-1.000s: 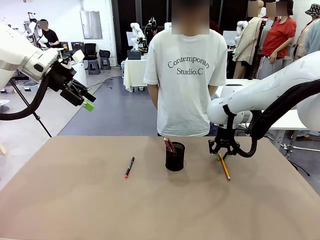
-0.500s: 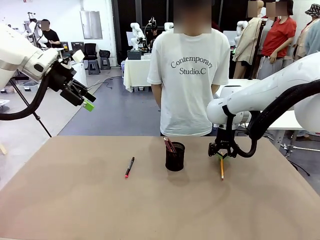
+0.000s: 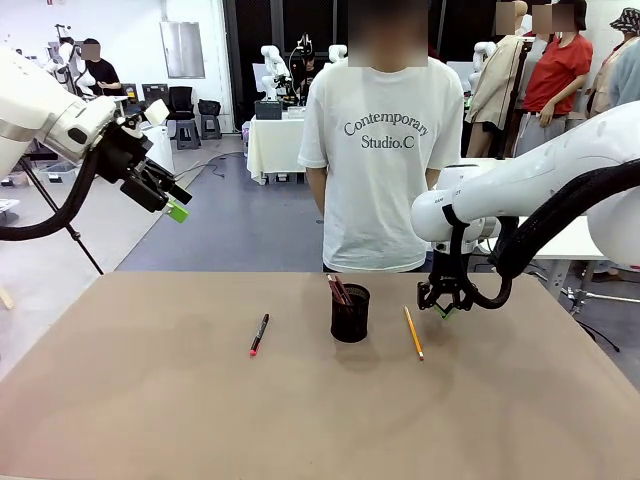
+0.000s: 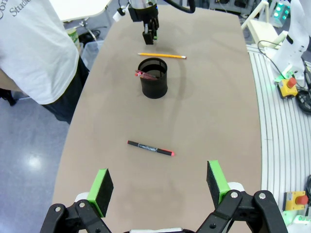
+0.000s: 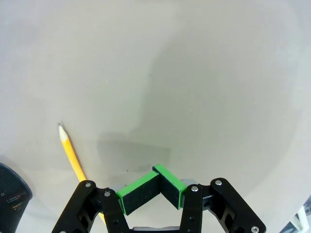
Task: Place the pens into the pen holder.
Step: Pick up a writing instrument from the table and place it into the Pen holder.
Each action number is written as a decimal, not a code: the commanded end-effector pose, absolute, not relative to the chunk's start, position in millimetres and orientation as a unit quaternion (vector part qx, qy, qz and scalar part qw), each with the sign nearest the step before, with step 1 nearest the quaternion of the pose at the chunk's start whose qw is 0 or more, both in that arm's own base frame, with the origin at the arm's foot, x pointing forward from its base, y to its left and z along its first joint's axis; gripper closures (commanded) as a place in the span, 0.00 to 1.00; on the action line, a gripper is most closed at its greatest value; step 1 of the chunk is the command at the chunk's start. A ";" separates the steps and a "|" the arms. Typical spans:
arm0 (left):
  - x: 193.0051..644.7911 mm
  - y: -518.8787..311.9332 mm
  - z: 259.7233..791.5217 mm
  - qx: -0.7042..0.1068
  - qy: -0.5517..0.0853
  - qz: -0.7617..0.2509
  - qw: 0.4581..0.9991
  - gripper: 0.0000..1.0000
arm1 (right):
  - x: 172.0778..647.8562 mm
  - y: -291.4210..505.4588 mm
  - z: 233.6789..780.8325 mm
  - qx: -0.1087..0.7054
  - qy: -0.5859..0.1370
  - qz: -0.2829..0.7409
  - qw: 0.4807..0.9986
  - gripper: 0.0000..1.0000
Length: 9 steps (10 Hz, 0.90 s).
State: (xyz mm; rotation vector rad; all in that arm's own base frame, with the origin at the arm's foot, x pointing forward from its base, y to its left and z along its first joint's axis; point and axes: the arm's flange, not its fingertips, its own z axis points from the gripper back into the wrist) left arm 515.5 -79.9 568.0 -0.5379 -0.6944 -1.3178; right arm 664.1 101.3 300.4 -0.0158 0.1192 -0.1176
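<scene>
Pens first: the yellow-orange pencil (image 3: 413, 333), slim with a dark sharpened tip, lies flat on the table (image 3: 150, 400) just right of the pen holder (image 3: 350, 315), a small black wire-mesh cup; reddish-brown pen (image 3: 338, 289) leans inside it; black pen (image 3: 259, 334) with a red tip lies off to the left; right gripper (image 3: 443, 306) hangs low just right of the pencil, green pads pressed together on nothing; left gripper (image 3: 170, 203) is up at far left, jaws wide apart; matte tan tabletop, person (image 3: 385, 170) in a white tee at the far side.

White arm (image 3: 45, 110), black pincer (image 3: 170, 200), green pads (image 4: 103, 186).
</scene>
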 end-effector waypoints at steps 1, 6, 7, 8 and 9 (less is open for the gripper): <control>514.7 -78.4 569.2 -0.240 -0.313 -0.592 0.703 0.00 | 670.8 102.1 315.6 -0.023 0.060 -0.040 0.997 1.00; 514.7 -78.4 569.2 -0.240 -0.313 -0.592 0.703 0.00 | 668.9 118.8 337.8 -0.002 0.050 -0.018 0.999 0.05; 514.7 -78.4 569.2 -0.240 -0.313 -0.592 0.703 0.00 | 666.3 124.9 338.9 0.007 0.044 -0.015 0.999 0.00; 514.7 -78.4 569.2 -0.240 -0.313 -0.592 0.703 0.00 | 662.8 132.6 337.5 0.017 0.044 -0.008 0.999 0.00; 514.7 -78.4 569.2 -0.240 -0.313 -0.592 0.703 0.00 | 659.1 141.3 334.2 0.026 0.040 -0.004 0.999 0.00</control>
